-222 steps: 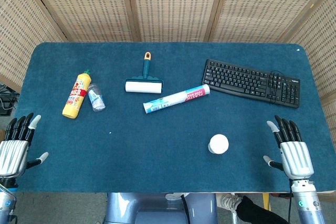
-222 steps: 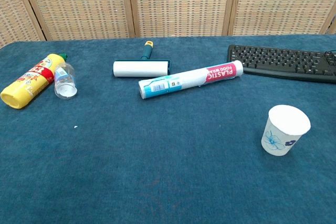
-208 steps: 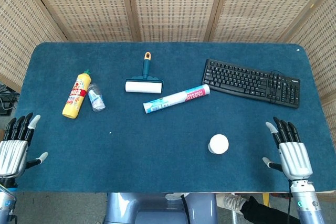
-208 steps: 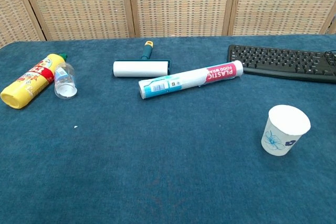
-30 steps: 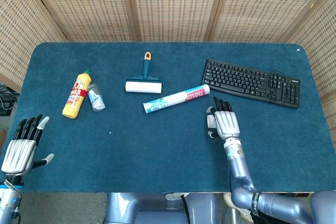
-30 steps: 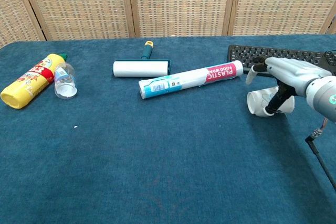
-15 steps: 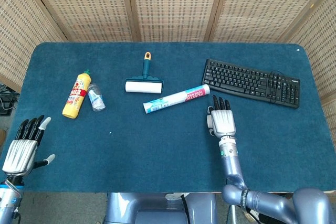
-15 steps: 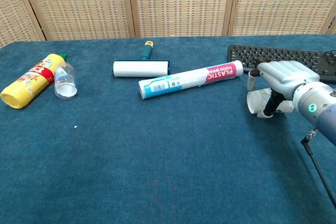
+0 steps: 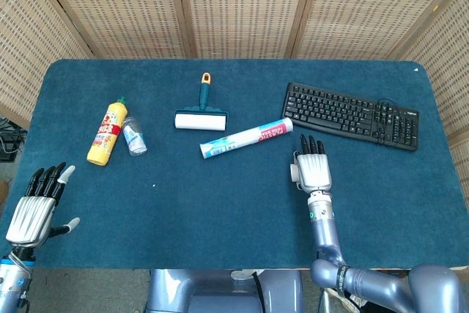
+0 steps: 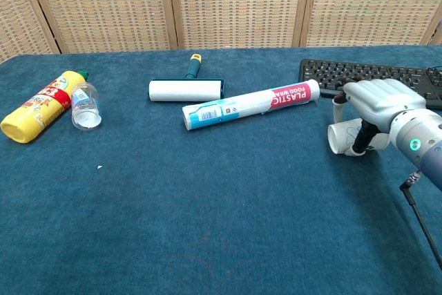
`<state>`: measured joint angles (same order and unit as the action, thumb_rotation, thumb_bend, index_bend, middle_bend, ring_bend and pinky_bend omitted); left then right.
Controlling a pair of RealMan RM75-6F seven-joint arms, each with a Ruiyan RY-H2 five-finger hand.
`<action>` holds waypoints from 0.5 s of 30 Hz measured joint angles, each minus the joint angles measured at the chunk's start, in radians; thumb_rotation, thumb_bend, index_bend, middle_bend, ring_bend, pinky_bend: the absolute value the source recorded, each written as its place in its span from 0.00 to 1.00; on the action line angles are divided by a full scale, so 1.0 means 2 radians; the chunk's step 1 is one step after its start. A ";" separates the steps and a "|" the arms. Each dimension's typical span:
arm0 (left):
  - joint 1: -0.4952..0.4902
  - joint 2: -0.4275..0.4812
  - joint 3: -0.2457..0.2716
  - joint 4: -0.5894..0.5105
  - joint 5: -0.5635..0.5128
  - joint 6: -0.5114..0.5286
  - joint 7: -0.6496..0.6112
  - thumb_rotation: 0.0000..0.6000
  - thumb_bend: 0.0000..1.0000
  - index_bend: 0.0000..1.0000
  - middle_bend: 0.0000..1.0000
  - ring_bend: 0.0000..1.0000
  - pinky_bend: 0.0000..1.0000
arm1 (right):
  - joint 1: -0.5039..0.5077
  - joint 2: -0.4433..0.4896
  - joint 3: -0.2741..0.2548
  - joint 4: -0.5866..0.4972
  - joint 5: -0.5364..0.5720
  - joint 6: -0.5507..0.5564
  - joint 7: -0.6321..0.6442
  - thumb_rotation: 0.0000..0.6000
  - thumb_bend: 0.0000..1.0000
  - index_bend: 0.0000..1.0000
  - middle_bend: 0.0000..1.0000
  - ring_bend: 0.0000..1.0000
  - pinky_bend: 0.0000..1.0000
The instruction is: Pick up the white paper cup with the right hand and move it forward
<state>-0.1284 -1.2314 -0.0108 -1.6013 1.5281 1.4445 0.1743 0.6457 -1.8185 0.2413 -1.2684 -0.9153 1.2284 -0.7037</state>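
Observation:
The white paper cup (image 10: 342,136) with a blue flower print lies tipped on its side, mouth toward the left, just in front of the keyboard. My right hand (image 10: 378,106) is over it, its fingers curled around the cup's body and the thumb down in front. From the head view the right hand (image 9: 313,170) covers the cup almost entirely. My left hand (image 9: 37,207) hovers open, fingers spread, at the table's front left edge, holding nothing.
A black keyboard (image 9: 352,115) lies just beyond the right hand. A plastic wrap roll (image 9: 247,137) lies to the hand's left, a lint roller (image 9: 201,116) behind it. A yellow bottle (image 9: 107,133) and a small clear bottle (image 9: 134,135) lie at the far left.
The cup, upright near the front edge seconds ago, is now held tipped near the keyboard. Over the last second the right hand and cup shifted slightly right; the left hand drifted a little.

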 measured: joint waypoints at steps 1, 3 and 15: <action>0.000 0.000 0.000 0.000 0.000 0.000 0.000 1.00 0.16 0.00 0.00 0.00 0.00 | -0.001 0.001 0.001 -0.003 -0.001 0.000 0.004 1.00 0.29 0.52 0.12 0.00 0.17; 0.000 0.000 0.000 0.001 0.000 0.000 0.000 1.00 0.16 0.00 0.00 0.00 0.00 | -0.002 0.004 0.008 -0.013 -0.002 0.000 0.020 1.00 0.29 0.52 0.13 0.00 0.17; 0.001 -0.005 -0.001 0.003 0.002 0.006 0.005 1.00 0.16 0.00 0.00 0.00 0.00 | -0.031 0.045 0.092 -0.118 0.031 -0.022 0.198 1.00 0.29 0.52 0.12 0.00 0.13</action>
<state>-0.1271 -1.2421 -0.0137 -1.5944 1.5321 1.4561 0.1848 0.5842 -1.7278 0.4255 -1.5044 -0.8528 1.1845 -0.3078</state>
